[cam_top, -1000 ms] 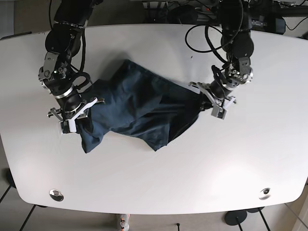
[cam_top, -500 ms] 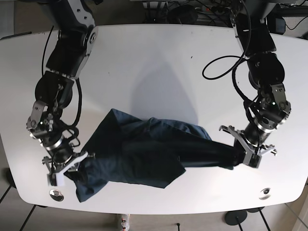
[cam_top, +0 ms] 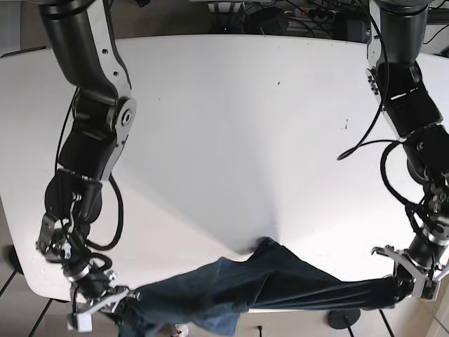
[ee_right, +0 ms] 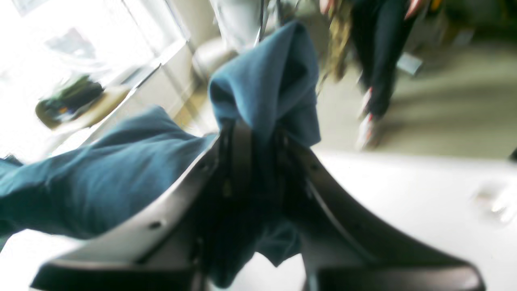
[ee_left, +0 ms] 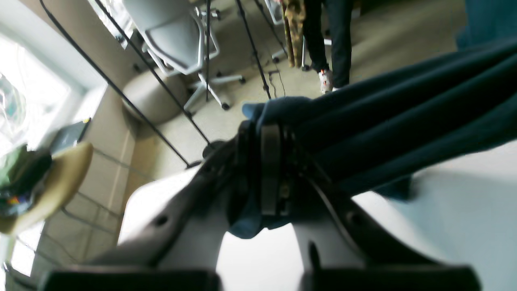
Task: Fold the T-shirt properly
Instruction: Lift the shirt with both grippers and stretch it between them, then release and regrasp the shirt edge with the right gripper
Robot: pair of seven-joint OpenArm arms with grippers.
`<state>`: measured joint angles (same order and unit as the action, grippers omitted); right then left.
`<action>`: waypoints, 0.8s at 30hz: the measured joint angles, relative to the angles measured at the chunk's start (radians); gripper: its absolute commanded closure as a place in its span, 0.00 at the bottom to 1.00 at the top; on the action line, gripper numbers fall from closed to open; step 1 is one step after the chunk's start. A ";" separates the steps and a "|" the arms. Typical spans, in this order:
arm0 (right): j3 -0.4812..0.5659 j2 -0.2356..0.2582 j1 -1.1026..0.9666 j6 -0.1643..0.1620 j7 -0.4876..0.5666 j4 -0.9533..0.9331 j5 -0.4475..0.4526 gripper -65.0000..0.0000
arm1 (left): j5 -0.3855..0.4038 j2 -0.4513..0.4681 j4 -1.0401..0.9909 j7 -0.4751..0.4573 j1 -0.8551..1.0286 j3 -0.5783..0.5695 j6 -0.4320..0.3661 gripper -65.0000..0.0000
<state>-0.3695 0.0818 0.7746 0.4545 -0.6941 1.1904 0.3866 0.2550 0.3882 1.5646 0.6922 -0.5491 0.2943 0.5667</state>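
Observation:
The dark blue T-shirt (cam_top: 266, 284) is stretched in a bunched band between my two grippers above the table's front edge, partly past the edge. My left gripper (cam_top: 410, 284), on the base view's right, is shut on one end of the shirt. In the left wrist view the cloth (ee_left: 404, 117) runs from the closed left gripper (ee_left: 270, 161) up to the right. My right gripper (cam_top: 105, 302), on the base view's left, is shut on the other end. In the right wrist view the cloth (ee_right: 101, 182) bunches over the closed right gripper (ee_right: 250, 161) and trails left.
The white table (cam_top: 231, 140) lies behind the shirt. Both arms reach down over its left and right sides. Beyond the front edge is floor, with an office chair (ee_left: 173, 36) and a standing person's legs (ee_left: 327, 40), which also show in the right wrist view (ee_right: 379, 60).
Both grippers have lifted the shirt from the middle of the table toward its front edge and moved apart. The shirt is now stretched longer and hangs in the air above the front edge.

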 measured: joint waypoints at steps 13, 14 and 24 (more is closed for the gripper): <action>0.008 0.079 -0.702 -0.011 -0.012 0.132 0.355 0.63 | -0.024 -0.149 0.174 0.015 0.620 0.278 0.051 1.00; 0.008 0.087 -0.745 -0.017 -0.006 0.177 0.363 0.49 | -0.023 -0.153 0.179 0.013 0.641 0.298 0.068 1.00; 0.081 0.105 -0.871 -0.020 -0.007 0.473 0.347 0.12 | -0.039 -0.177 0.183 0.006 0.713 0.393 0.126 1.00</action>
<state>-0.2882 0.1871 -0.0967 0.4347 -0.7010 1.6638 0.7338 0.2165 0.2111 1.7473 0.6983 0.1642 0.6872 0.6930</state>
